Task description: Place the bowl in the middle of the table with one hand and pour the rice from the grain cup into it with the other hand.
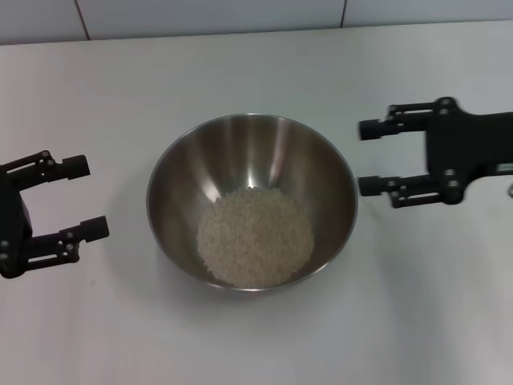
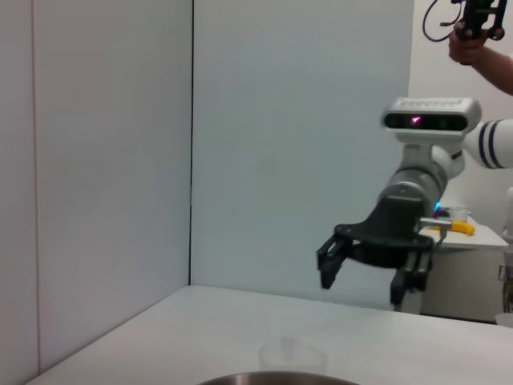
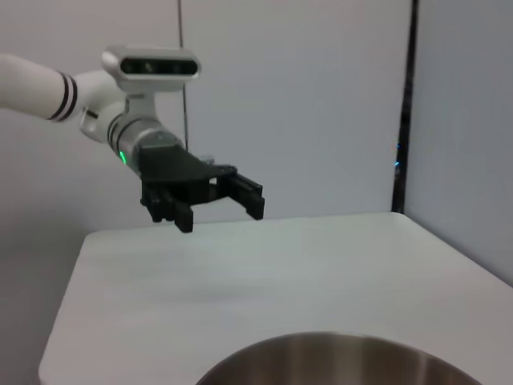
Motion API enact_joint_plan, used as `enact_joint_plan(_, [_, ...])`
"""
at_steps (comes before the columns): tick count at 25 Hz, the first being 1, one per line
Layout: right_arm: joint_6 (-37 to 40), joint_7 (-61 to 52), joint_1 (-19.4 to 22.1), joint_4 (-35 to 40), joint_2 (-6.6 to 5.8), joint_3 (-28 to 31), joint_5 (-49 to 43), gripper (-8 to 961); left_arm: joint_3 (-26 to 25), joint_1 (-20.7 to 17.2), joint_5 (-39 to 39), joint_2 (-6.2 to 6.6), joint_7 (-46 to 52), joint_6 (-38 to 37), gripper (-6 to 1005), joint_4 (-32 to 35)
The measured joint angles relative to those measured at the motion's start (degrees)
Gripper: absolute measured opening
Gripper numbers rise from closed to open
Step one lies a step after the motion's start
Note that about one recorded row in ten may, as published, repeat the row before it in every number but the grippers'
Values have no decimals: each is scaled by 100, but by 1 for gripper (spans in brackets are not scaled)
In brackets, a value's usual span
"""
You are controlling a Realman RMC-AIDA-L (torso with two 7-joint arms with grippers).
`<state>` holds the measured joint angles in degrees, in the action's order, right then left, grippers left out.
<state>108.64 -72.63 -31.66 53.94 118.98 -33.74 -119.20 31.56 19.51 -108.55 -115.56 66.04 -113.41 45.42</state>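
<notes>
Two black two-finger grippers are held above the plain white tabletop (image 1: 264, 64), one on either side of the large round stainless-steel mixing bowl (image 1: 325, 164), and neither is touching it. The bowl is seen near the middle of the table, upright, with its rim level; a pale mound of small white-beige rice grains (image 1: 255, 237) is heaped on the bowl's floor, towards the robot's side. By this, both placing and pouring are judged to be done.

The left gripper (image 1: 74, 198) is spread wide with nothing between its fingers, and it is kept well apart from the bowl's left wall. The right gripper (image 1: 370, 157) is likewise spread and empty, its fingertips pointed at the bowl and just beside the right rim — a pose that is judged to suit a hand drawn clear of the bowl.

The small translucent whitish plastic cup (image 2: 292, 354) is not seen in the head view. In the left wrist view a faint, clear cup is made out standing on the table just beyond the bowl's rim, below the opposite gripper; whether any grains are left in it cannot be told. Since the cup is set down apart from both hands, nothing is left to be tipped, and little risk of spilling is judged to remain unless the bowl is knocked by the nearer right fingers
</notes>
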Motion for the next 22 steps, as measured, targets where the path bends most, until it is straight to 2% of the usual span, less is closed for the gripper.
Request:
enact_joint_plan(3, [-354,36,-89,-149,2,-454,27,710,2,0,0,-7,1,-5,786,1])
enact_joint_plan(8, [-536,56,-122,-235,16,-765,69,710,8,-14,-2,-19,-10,3,786,2])
enact_joint_plan(22, [-608,135,34,-332,27,-814,149,710,26,-27,-8,-19,6,7,786,2])
